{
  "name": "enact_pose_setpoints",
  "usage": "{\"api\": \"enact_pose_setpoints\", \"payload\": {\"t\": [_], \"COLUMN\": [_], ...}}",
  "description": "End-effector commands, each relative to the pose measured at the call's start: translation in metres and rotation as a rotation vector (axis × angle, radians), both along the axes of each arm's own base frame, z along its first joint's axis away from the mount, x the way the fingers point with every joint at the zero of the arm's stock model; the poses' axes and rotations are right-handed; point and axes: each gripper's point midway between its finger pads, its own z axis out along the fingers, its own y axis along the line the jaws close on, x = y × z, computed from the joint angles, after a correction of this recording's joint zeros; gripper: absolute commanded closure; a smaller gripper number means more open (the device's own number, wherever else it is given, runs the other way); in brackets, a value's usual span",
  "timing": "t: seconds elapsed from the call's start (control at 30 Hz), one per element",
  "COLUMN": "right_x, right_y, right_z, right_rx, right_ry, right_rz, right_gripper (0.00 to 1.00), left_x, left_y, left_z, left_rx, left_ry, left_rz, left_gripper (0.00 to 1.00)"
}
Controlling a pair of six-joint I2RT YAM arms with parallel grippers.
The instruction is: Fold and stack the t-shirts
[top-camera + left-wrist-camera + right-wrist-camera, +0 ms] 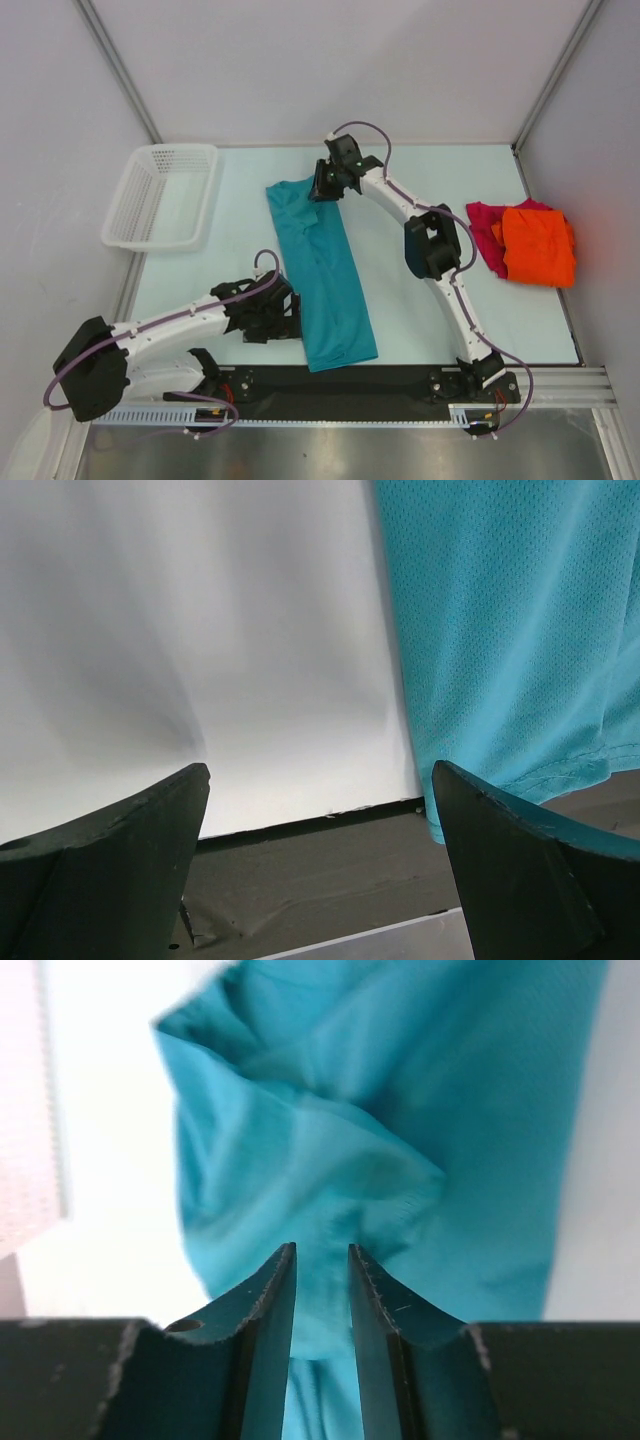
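The teal-blue t-shirt lies as a long narrow strip down the middle of the table. My right gripper is at its far collar end, jaws nearly closed above the teal cloth with nothing between them. My left gripper is open and empty just left of the shirt's near hem; in the left wrist view the teal hem lies beside the right finger. The orange t-shirt lies on the magenta-red t-shirt at the right edge.
A white mesh basket stands at the far left. A black strip runs along the table's near edge, also in the left wrist view. Grey walls close in the sides and back.
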Motion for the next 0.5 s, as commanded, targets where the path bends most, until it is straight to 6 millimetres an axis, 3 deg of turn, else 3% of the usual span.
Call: {"api": "enact_pose_setpoints", "payload": {"t": [0.0,0.1,0.27,0.47], "right_x": [0.016,0.019,0.025,0.032], "right_y": [0.023,0.024,0.017,0.004], "right_z": [0.049,0.046,0.024,0.016], "right_rx": [0.133,0.146,0.114,0.07], "right_ry": [-0.105,-0.1,-0.075,-0.082], "right_rz": [0.03,0.027,0.014,-0.018], "right_gripper": [0.66,0.65,0.65,0.65], "left_x": [0.009,0.012,0.015,0.012], "left_y": [-0.006,-0.005,-0.003,-0.003], "left_z": [0.004,0.004,0.004,0.003], "left_rx": [-0.023,-0.017,-0.012,-0.028], "left_ry": [-0.02,-0.023,-0.026,-0.005], "left_rz": [-0.019,-0.026,-0.025,-0.022], "left_gripper": [0.01,0.0,0.0,0.01]}}
